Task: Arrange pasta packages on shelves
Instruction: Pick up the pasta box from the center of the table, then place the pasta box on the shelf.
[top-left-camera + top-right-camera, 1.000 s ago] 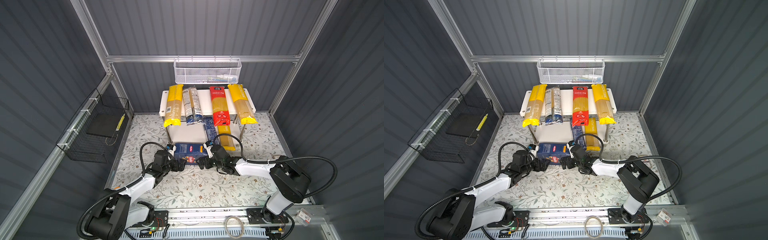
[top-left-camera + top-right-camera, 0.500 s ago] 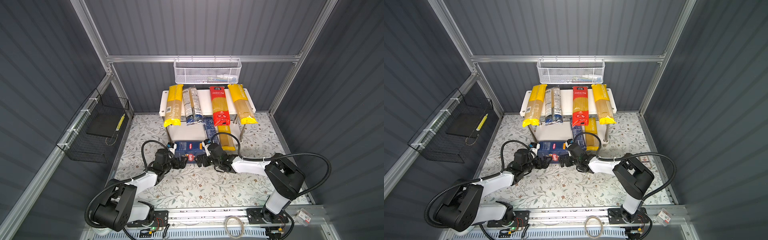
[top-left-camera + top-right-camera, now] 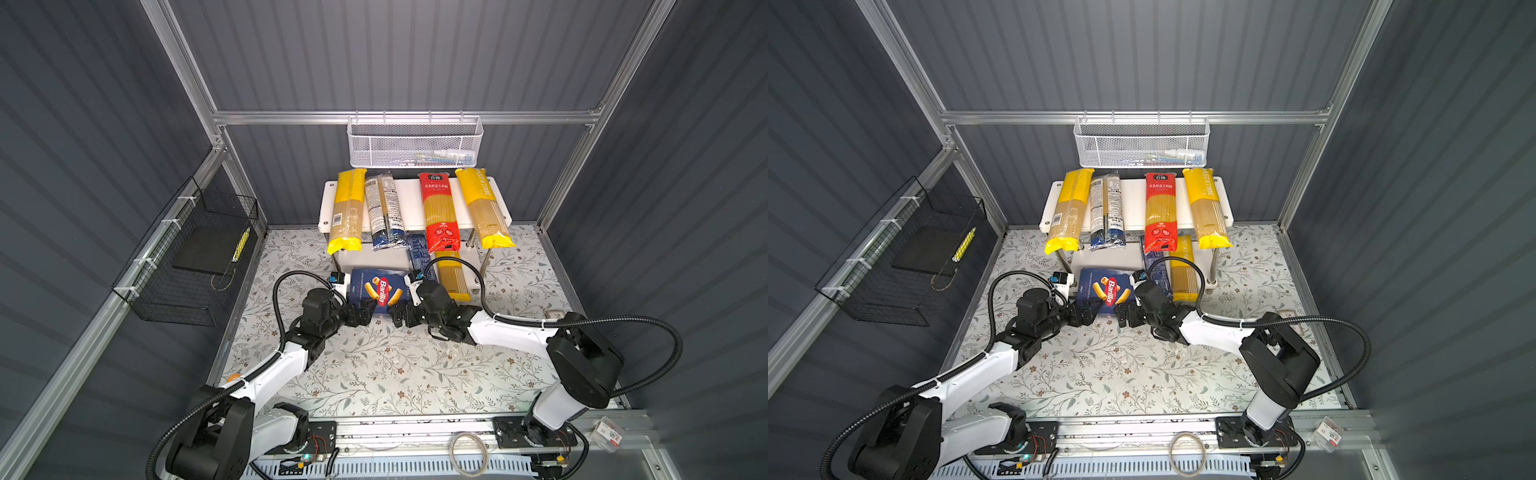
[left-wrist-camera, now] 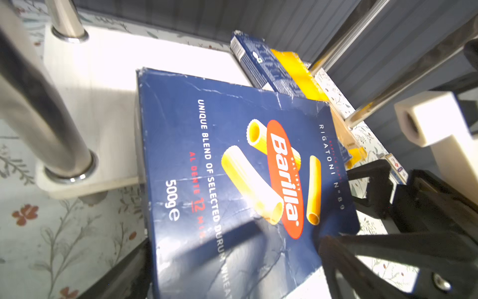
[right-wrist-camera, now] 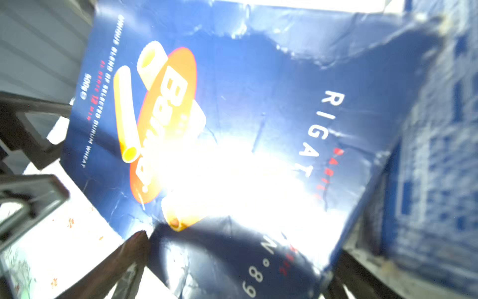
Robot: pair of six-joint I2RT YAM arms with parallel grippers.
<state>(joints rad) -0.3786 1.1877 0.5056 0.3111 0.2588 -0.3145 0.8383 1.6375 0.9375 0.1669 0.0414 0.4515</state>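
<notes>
Spaghetti bags (image 3: 440, 216) number five, blue boxes (image 3: 378, 289) two.

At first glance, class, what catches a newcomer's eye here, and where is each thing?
The wide blue Barilla box lies flat, jutting off the rack's lower shelf, with the left gripper and right gripper holding it, one at each side. Above, four spaghetti bags line the top shelf, overhanging its front.

A white mesh basket (image 3: 415, 145) hangs ahead of me. A black wire basket (image 3: 166, 299) hangs left of the floral mat (image 3: 374, 365).
</notes>
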